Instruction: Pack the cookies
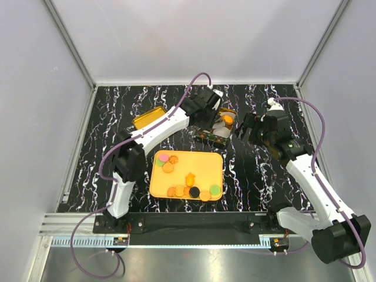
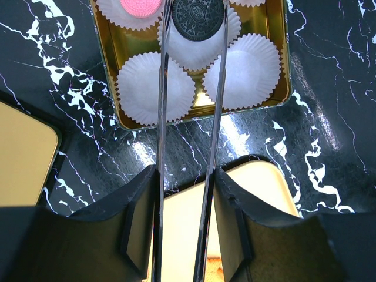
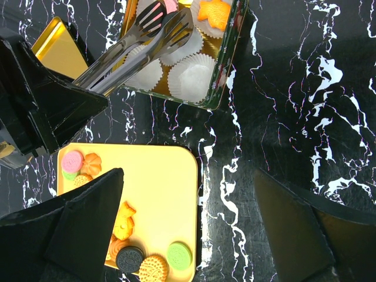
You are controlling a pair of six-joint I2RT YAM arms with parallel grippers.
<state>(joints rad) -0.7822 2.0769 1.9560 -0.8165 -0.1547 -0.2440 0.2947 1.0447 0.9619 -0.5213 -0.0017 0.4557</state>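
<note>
From above, the tin (image 1: 210,138) stands on the marbled table with the left gripper (image 1: 207,110) over its left side and the right gripper (image 1: 247,127) just to its right, jaws spread wide and holding nothing. Most of the cookies (image 1: 189,191) lie on the yellow tray (image 1: 194,167) just in front of the tin, and a lid (image 1: 147,117) lies to the tin's left. The arm largely hides the tool here. The left wrist view shows it plainly: the left gripper is clamped on a pair of tongs (image 2: 161,117), whose arms, set narrow, reach into the tin and flank a black cookie (image 2: 198,16) resting in a white paper cup (image 2: 200,47). Whether the tips pinch it or only stand at its edges I cannot tell. A pink cookie (image 2: 140,4) sits in the cup to its left, and the two nearer cups are bare. The right wrist view shows an orange cookie (image 3: 214,13) in the tin beside the tong tips, and it hides the black one behind the tongs
</note>
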